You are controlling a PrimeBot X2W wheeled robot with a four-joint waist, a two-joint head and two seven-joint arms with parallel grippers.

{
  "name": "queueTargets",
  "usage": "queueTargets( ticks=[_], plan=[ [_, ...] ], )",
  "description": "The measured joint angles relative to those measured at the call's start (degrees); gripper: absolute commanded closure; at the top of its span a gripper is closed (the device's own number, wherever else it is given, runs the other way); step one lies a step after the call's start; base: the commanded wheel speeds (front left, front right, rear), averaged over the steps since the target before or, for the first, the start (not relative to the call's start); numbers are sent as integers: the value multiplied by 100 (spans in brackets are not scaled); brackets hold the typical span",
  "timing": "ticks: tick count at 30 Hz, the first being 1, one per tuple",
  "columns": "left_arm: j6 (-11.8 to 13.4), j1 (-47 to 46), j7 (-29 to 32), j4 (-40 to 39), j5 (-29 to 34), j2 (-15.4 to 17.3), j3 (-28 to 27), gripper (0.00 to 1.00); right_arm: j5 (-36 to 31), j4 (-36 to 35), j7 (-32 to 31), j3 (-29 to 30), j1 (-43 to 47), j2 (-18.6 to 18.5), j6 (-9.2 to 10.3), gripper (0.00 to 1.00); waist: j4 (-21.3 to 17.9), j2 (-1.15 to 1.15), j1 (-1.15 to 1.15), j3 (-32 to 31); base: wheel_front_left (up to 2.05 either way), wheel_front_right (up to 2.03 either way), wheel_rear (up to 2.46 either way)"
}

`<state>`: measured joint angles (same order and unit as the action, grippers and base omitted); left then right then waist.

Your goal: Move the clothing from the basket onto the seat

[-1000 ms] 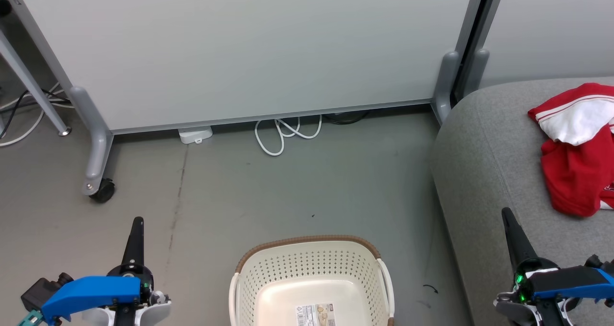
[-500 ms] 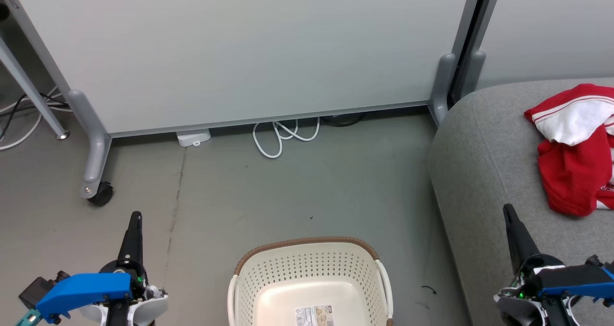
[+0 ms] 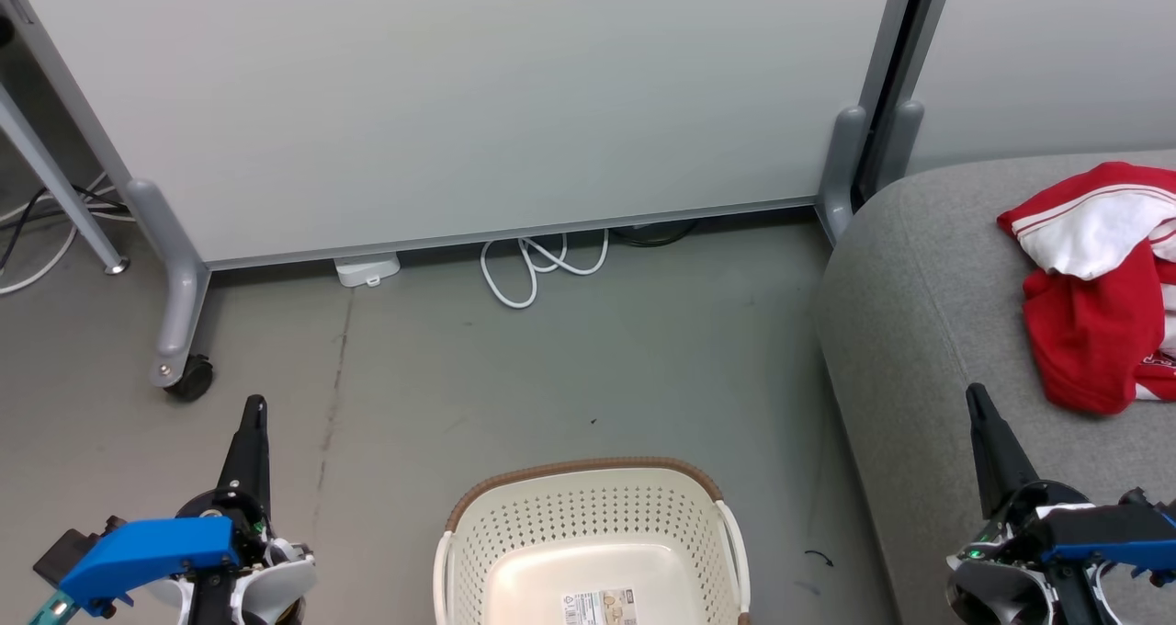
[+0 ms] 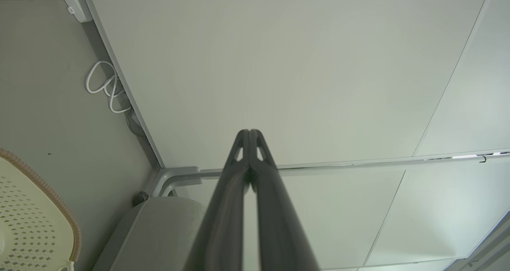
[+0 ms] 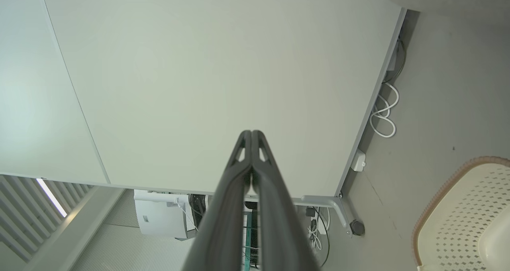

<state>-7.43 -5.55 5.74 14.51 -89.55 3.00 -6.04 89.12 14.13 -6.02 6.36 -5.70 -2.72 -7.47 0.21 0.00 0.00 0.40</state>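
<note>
Grey upholstery of the seat (image 3: pixel 919 331) bears the clothing (image 3: pixel 1093 331) in a crumpled heap. What shows of the basket (image 3: pixel 588 515) on the floor is bare, so the task doesn't look done. The left gripper (image 3: pixel 253 414) and right gripper (image 3: pixel 976 397) are both pressed together, holding nothing.

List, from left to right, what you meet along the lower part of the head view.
left gripper → basket → near edge of the seat → right gripper, held over the seat. The clothing lies farther up on the seat and overlaps the right gripper's span, so it is left out.
</note>
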Motion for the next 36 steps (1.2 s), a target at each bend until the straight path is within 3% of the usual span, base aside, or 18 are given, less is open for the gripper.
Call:
queueTargets(
  ticks=[9,36],
  plan=[
    [0,-36,75,-40,-280,-5,-45,100,321,-2,-47,13,-10,-1,0,100,-21,0,0,-22,0,0,0],
    [0,-40,79,-42,-280,-8,-48,100,322,-2,-47,15,-23,-1,0,100,-21,0,-1,-22,0,0,0]
  ],
)
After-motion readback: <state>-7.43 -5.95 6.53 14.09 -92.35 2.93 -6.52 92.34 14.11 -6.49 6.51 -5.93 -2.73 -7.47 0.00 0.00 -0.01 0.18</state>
